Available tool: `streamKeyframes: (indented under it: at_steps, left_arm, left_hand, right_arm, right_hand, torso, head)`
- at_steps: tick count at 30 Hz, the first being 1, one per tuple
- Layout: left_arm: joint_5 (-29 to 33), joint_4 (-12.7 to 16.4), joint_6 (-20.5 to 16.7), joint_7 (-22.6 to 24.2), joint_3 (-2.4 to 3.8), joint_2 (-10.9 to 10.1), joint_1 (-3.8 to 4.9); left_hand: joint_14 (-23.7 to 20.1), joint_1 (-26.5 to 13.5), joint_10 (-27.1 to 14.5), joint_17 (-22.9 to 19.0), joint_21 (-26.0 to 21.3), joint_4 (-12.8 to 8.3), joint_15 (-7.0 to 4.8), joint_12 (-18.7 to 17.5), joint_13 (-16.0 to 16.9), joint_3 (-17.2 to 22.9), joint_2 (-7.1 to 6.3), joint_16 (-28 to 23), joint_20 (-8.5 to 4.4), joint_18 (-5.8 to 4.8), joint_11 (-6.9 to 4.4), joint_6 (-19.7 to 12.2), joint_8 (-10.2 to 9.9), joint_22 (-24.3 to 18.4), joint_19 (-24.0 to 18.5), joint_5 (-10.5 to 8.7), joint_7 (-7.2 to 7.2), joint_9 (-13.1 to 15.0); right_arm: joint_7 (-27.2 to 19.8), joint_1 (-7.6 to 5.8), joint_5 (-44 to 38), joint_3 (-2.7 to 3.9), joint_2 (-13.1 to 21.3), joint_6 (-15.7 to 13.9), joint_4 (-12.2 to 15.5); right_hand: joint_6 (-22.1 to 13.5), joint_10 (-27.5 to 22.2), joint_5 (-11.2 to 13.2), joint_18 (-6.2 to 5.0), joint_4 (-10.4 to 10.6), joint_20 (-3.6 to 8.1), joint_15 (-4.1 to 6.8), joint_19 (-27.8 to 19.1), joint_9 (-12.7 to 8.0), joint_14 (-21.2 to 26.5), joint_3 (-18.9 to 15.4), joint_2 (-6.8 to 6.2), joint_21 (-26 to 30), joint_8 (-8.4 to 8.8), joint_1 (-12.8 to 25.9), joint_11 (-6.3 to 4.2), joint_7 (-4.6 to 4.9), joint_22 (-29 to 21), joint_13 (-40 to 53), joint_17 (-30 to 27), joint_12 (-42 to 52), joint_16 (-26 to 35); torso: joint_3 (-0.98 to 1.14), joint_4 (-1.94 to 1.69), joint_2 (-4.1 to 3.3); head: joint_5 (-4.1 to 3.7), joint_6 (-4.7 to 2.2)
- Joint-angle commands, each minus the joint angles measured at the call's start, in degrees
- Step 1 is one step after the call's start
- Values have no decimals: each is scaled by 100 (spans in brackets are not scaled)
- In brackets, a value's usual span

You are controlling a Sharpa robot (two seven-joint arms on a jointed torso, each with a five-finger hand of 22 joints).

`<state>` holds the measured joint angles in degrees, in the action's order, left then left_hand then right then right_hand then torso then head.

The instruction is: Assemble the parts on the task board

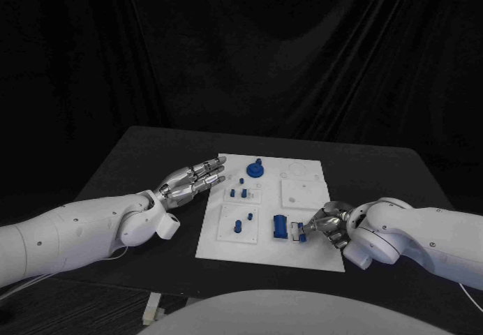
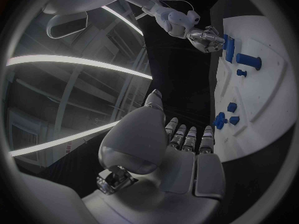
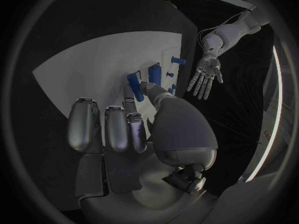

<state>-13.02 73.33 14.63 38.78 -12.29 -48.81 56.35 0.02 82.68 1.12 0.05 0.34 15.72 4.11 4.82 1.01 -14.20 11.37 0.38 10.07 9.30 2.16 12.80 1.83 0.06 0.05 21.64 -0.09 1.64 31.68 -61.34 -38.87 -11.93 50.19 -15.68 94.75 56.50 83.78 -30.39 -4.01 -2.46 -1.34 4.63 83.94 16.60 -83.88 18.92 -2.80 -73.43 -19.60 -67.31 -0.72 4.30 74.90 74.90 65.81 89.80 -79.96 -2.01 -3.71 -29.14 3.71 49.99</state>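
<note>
The right hand (image 1: pixel 327 225) is at the near right corner of the white task board (image 1: pixel 302 251). Its fingertips touch a small blue part (image 1: pixel 299 232) there, but I cannot tell if it is really holding it. Just beside that is a tall blue block (image 1: pixel 279 225). The left hand (image 1: pixel 189 181) floats flat by the board's left edge, fingers straight, holding nothing. A round blue part (image 1: pixel 255 168) sits at the far end.
</note>
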Motion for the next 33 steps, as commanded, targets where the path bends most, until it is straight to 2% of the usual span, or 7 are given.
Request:
streamKeyframes:
  at_steps: [1,15,21,26,28,31,33]
  left_arm:
    - [5,6,90,391,6,18,-10]
    - [5,-21,108,351,6,34,-14]
    - [5,-32,125,333,6,35,-16]
    - [5,-46,149,301,6,47,-21]
    - [5,-50,156,290,6,50,-23]
    - [5,-56,167,275,6,52,-27]
    - [5,-57,170,268,6,50,-30]
  left_hand:
    - [-2,13,-1,-5,-34,-3,34,-27,-7,41,73,-38,55,85,30,-42,-2,-6,-5,29,15,3]
    - [-2,47,-2,-5,-34,-33,58,-30,-8,71,109,-38,78,82,27,-42,-1,-6,-5,72,41,4]
    - [-2,67,-3,-5,-34,-55,71,-31,-8,84,120,-38,85,81,21,-37,1,-6,-5,109,51,5]
    - [-2,72,-3,-5,-34,-62,78,-31,-8,88,123,-38,88,80,18,-36,1,-6,-5,119,55,5]
    - [-2,72,-3,-5,-34,-62,78,-31,-8,88,123,-38,88,80,18,-36,1,-6,-5,119,55,5]
    - [-2,82,-6,-5,-34,-75,88,-39,-9,97,133,-38,94,77,11,-43,0,-6,-5,146,66,4]
    - [-2,82,-6,-5,-34,-75,88,-39,-9,97,133,-38,94,77,11,-43,0,-6,-5,146,66,4]
  right_arm:
    - [29,4,74,1,-16,-163,-18]
    - [72,4,75,1,-88,-74,-60]
    - [69,4,75,1,-115,-64,-84]
    - [71,5,75,1,-137,-53,-74]
    - [80,5,75,1,-144,-47,-76]
    - [105,5,75,1,-154,-11,-93]
    - [121,5,75,1,-157,18,-104]
  right_hand:
    - [8,622,-4,24,-498,-30,-11,110,9,-223,536,38,38,-7,76,14,-14,1008,1510,-9,20,37]
    - [-12,622,269,17,-363,-22,6,96,20,-218,449,34,73,2,239,-10,-45,997,1510,-63,20,60]
    - [-19,622,547,12,-306,-14,14,88,26,-215,396,35,100,8,282,-20,-57,989,1510,-96,20,74]
    - [-15,622,644,8,-280,-11,17,81,31,-219,371,34,124,5,297,-24,-63,982,1510,-87,20,69]
    - [-23,622,805,9,-237,-9,19,83,33,-218,331,31,120,11,327,-27,-67,984,1510,-98,20,72]
    - [-41,622,912,6,-180,-8,17,79,29,-216,279,16,137,25,381,-23,-61,979,1510,-116,20,79]
    - [-56,622,839,3,-110,-10,13,74,25,-214,212,6,157,38,451,-17,-56,973,1510,-128,20,84]
  torso:
    - [0,-1,-1]
    - [-2,0,1]
    - [-1,1,-1]
    - [-1,-1,4]
    - [-1,0,3]
    - [0,0,1]
    - [0,0,0]
  head:
    - [-8,1]
    - [24,1]
    - [38,1]
    - [56,1]
    - [52,1]
    - [50,1]
    - [59,1]
